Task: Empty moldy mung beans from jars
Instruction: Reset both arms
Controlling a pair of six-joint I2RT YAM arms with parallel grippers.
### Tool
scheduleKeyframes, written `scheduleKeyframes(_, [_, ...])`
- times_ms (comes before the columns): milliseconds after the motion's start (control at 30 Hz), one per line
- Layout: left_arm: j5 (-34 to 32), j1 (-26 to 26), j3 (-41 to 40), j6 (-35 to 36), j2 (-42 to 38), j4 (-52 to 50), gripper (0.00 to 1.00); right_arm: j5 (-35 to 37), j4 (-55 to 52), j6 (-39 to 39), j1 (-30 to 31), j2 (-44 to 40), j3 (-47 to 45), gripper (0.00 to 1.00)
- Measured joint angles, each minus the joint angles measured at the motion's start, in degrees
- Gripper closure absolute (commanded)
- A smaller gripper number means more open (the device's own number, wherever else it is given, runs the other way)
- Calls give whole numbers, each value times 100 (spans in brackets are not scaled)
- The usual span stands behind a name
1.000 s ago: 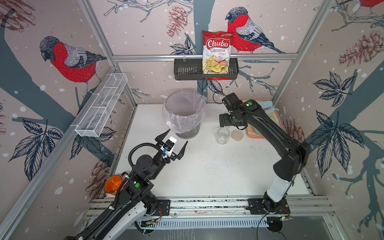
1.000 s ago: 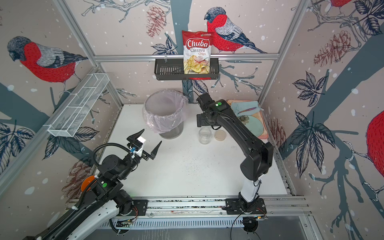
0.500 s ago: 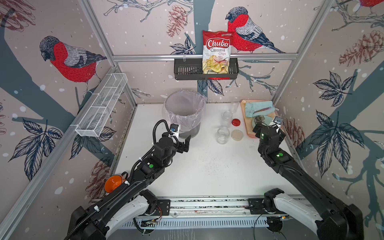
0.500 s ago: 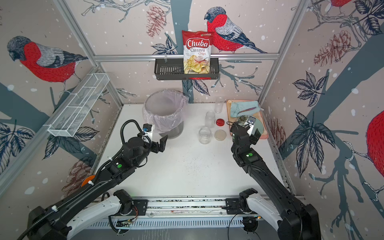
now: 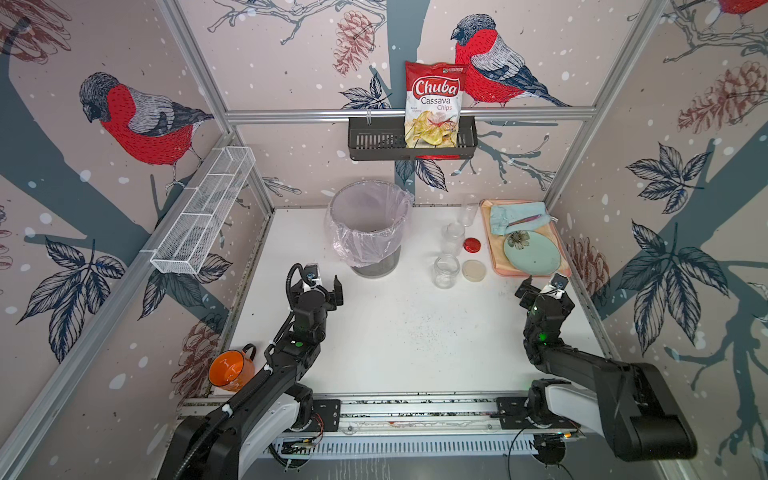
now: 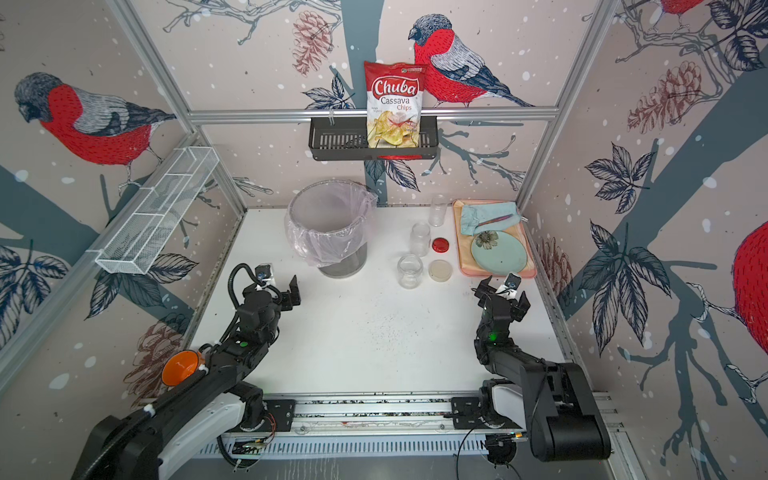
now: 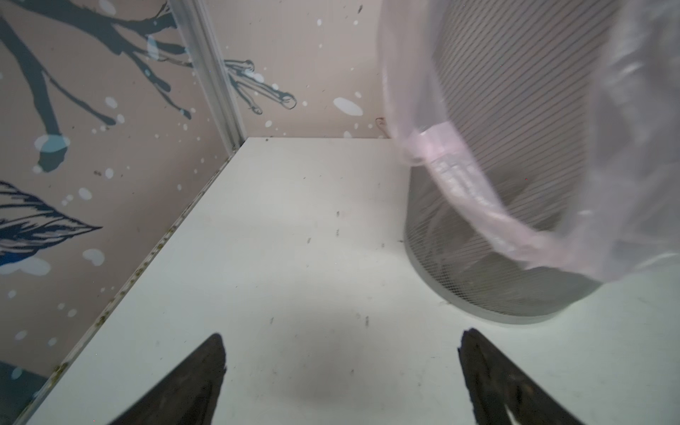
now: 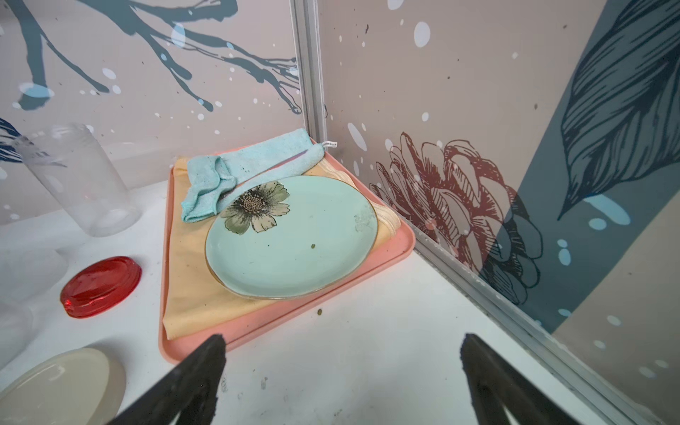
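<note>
1. Three clear, round-walled jars (image 5: 446, 271) stand upright and lidless in a row between the bin (image 5: 376, 268) and the pink tray (image 8: 403, 239), well apart from both arms.
2. We see no mung beans inside them. A darker layer low behind the bin's wire mesh may be the beans; we cannot tell.
3. A glossy red lid (image 5: 472, 245) and a matte beige lid (image 5: 474, 270) lie flat beside the jars, set aside, we judge, to free the mouths for pouring.
4. The left gripper (image 5: 319, 286) hovers beside the bin and the right gripper (image 5: 542, 286) near the tray's corner, both spread wide and empty.
5. A thin crinkled liner (image 7: 460, 176) drapes the bin, and a glazed mint plate (image 8: 290, 243) rests on the tray.
</note>
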Motion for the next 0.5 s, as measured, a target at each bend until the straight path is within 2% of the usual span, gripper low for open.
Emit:
scheduleKeyframes(100, [57, 468, -59, 168, 531, 719, 4, -111, 1187, 111, -74, 774, -280, 1])
scheduleKeyframes(233, [293, 632, 133, 632, 1408, 1742, 3, -595, 1958, -57, -26, 1633, 28, 0])
scheduleKeyframes(333, [417, 708, 144, 734, 2000, 2332, 3, -807, 1585, -151, -15, 1729, 634, 0])
scheduleKeyframes(400, [592, 815, 199, 730, 2249, 2468, 3, -844, 1690, -149, -57, 1718, 667, 0])
scheduleKeyframes(500, [732, 1029, -48, 621, 2664, 3204, 3, -881, 1390, -151, -44, 1696, 704, 1])
